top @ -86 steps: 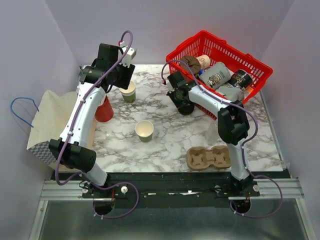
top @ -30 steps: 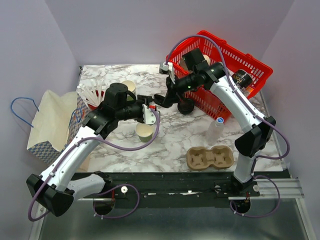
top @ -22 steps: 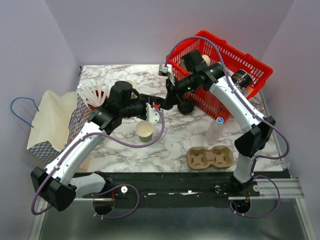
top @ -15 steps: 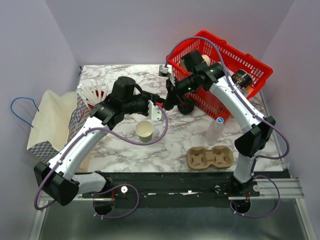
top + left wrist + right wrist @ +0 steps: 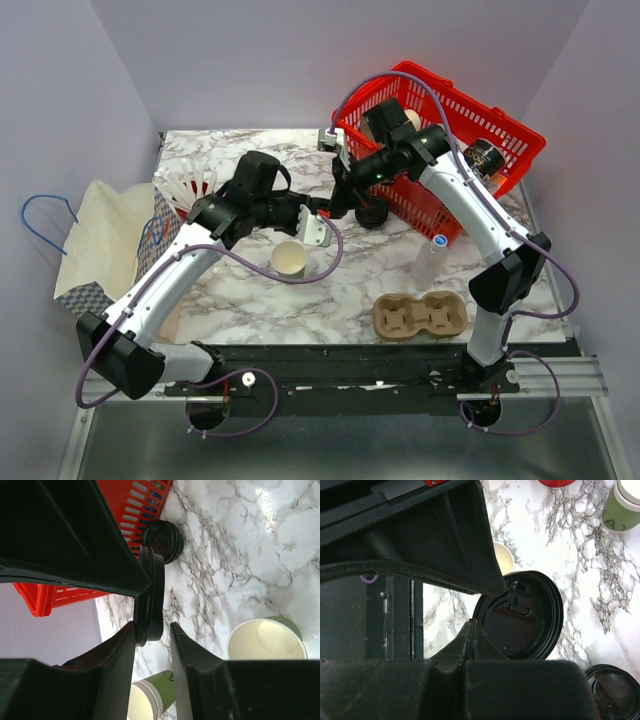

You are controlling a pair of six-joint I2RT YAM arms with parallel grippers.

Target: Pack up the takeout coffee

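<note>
The right gripper (image 5: 471, 626) has its fingers pressed together on the rim of the black lid (image 5: 520, 615) and holds it in the air. The left gripper (image 5: 152, 628) has its fingers apart, one on each side of this lid. One may already touch it, but the view is too close to be sure. The green cup (image 5: 290, 260) stands open on the table (image 5: 350, 280), just beside both grippers. The danger, I think, is the handover: if the right fingers let go before the left ones clamp, the lid drops. The thin rim can also twist in a grip, and a crooked lid could tip the light cup.
</note>
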